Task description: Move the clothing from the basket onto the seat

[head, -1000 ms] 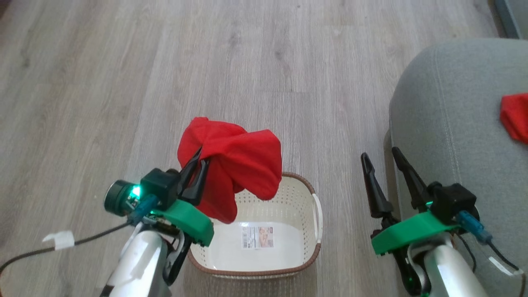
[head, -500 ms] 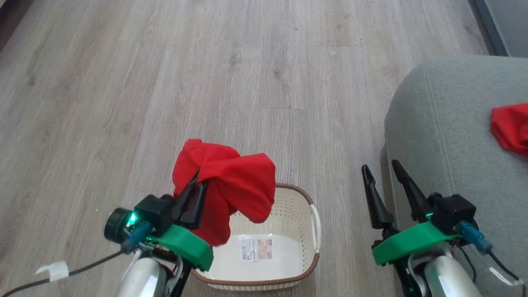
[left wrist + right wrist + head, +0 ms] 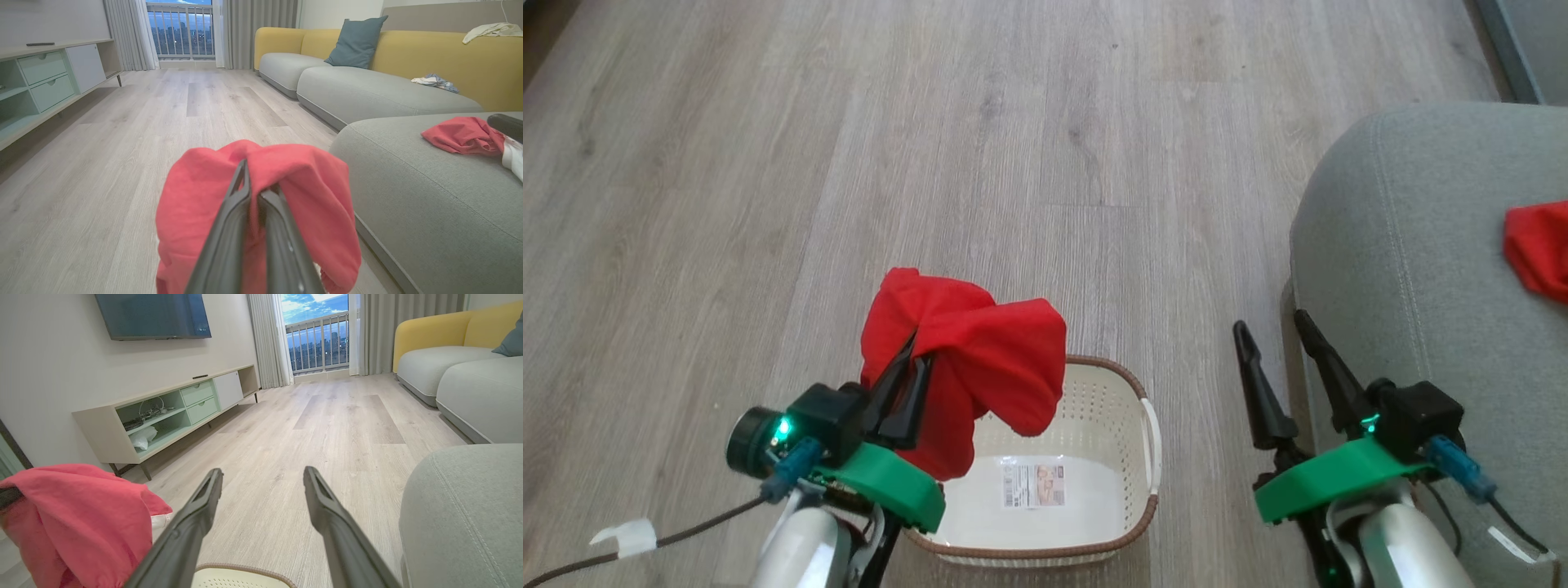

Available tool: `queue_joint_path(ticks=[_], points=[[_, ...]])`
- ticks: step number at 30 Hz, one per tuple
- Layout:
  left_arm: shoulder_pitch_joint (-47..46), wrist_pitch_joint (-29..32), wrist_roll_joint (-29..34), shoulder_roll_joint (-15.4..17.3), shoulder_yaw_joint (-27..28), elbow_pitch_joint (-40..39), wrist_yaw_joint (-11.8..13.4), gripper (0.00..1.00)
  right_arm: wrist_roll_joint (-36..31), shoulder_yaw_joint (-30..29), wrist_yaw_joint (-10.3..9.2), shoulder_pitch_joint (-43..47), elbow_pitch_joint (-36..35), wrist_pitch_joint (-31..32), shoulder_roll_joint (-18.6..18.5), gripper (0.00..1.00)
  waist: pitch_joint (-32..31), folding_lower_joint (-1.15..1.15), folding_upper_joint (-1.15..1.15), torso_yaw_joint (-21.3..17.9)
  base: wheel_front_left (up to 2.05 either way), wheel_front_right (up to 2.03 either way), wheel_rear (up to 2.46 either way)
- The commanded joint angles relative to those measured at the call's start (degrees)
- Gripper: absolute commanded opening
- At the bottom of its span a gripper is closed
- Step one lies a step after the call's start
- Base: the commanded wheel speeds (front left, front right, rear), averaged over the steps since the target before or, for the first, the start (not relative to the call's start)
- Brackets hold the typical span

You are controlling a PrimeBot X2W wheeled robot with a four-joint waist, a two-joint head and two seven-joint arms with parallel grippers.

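Head view: my left forearm rises from the bottom edge, pale, with a green bracket at the wrist. My left claw [image 3: 916,353] points up and a little to the right, its two dark fingers clenched together on a red garment [image 3: 988,359]. The cloth bunches over the fingertips and hangs down over the far left corner of the basket [image 3: 1153,498]. The basket stands on the wood floor [image 3: 1013,122], and its white bottom shows a paper label. My right forearm comes up from the lower right with the same green bracket. My right claw [image 3: 1272,322] is released, fingers spread and pointing up beside the edge of the seat [image 3: 1421,245]. A second garment [image 3: 1539,245], also red, lies on the seat at the right edge.

Left wrist view: my left claw [image 3: 254,177] runs up the middle with its fingers pressed almost together, and the garment [image 3: 196,196] is draped over both tips. The seat [image 3: 408,183] lies to the right, with the second garment [image 3: 461,134] crumpled on top.

Right wrist view: my right claw [image 3: 262,473] holds its fingers wide apart with nothing between them, over the floor. The garment [image 3: 81,514] hangs at the lower left, the basket [image 3: 245,569] rim shows at the bottom, and the seat [image 3: 461,506] is at the right.
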Motion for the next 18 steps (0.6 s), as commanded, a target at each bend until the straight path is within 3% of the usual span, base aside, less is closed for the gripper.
queue_joint_path(ticks=[1, 10, 18], points=[[-3.8, -0.7, 1.2, -0.3, 2.4, -2.6, -0.5, 0.00, -0.4, 2.3, -0.01, -1.7, -2.7, -0.5, 0.0, 1.00, 0.3, 0.01, 0.00, 0.1, 0.00, 0.00, 0.00], [-7.0, -0.7, 3.5, 0.7, 1.3, -2.2, -2.3, 0.00, 0.7, 11.6, -0.01, -3.4, -6.3, -0.5, -3.8, 1.00, 1.5, 0.01, 0.00, -0.4, 0.00, 0.00, 0.00], [-9.6, -0.7, 4.3, 2.8, -4.3, -2.4, -2.8, 0.00, -1.4, 20.5, -0.01, -7.3, -7.2, -0.5, -8.2, 1.00, 2.0, 0.01, 0.00, -1.1, 0.00, 0.00, 0.00]])
